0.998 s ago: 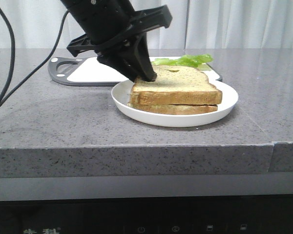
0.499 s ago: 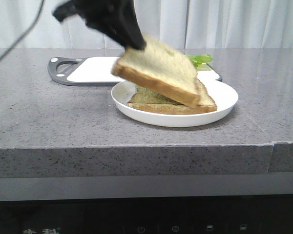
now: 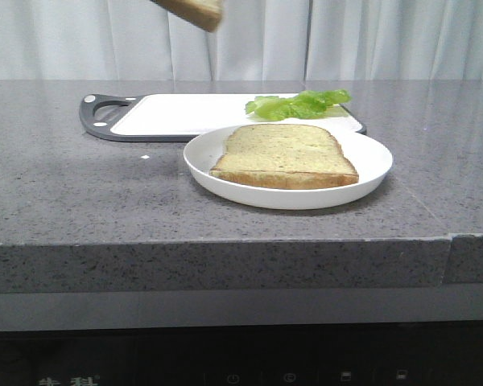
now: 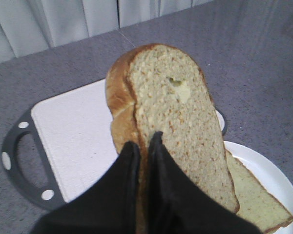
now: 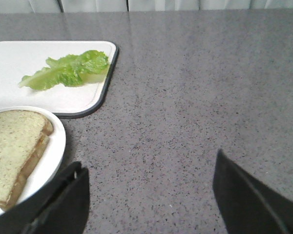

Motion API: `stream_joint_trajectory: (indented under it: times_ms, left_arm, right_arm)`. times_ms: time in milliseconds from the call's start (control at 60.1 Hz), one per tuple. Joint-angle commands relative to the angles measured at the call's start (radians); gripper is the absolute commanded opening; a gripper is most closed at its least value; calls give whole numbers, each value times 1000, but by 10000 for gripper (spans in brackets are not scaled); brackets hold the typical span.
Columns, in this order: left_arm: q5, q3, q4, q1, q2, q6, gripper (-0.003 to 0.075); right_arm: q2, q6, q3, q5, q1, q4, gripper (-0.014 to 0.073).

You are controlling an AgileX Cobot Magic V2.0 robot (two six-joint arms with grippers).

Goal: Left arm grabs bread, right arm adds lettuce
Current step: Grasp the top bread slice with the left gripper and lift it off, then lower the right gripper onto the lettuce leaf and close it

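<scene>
Only the left wrist view shows the left gripper (image 4: 144,146) pinching the speckled, golden-crusted bread (image 4: 171,122) above the cutting board (image 4: 78,136); from the front just a corner shows. Ruffled lettuce (image 3: 299,104) lies on the board behind the plate (image 3: 370,173). The right gripper (image 5: 151,195) is spread over the speckled counter (image 5: 195,97).

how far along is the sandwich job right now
Done: the left pincer is shut on the bread, held up clear of the plate, where the thinner slice lies bare. In hand: nothing yet for the open right pincer. Left: the lettuce is untouched on the cutting board.
</scene>
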State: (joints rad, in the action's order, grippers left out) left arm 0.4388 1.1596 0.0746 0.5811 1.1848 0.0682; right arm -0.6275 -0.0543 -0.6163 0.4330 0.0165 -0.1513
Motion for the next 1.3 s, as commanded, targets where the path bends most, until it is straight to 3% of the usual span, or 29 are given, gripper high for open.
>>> stream_joint_trajectory:
  times_ms: [0, 333, 566, 882, 1198, 1281]
  left_arm:
    - [-123, -61, 92, -2, -117, 76, -21]
    - [-95, -317, 564, -2, -443, 530, -21]
    - [-43, -350, 568, -2, -514, 536, -21]
    - [-43, -350, 567, -2, -514, 536, -21]
    - [-43, -350, 567, -2, -514, 536, -21]
    - [-43, -350, 567, -2, -514, 536, -21]
  right_arm:
    - [-127, -27, -91, -96, -3, 2, 547]
    - [-629, -145, -411, -147, 73, 2, 522]
    - [-906, -189, -701, -102, 170, 2, 473]
    - [-1254, -223, -1138, 116, 218, 2, 461]
    - [-1420, -232, -1325, 239, 228, 2, 458]
    - [-1432, -232, -1330, 249, 228, 2, 394]
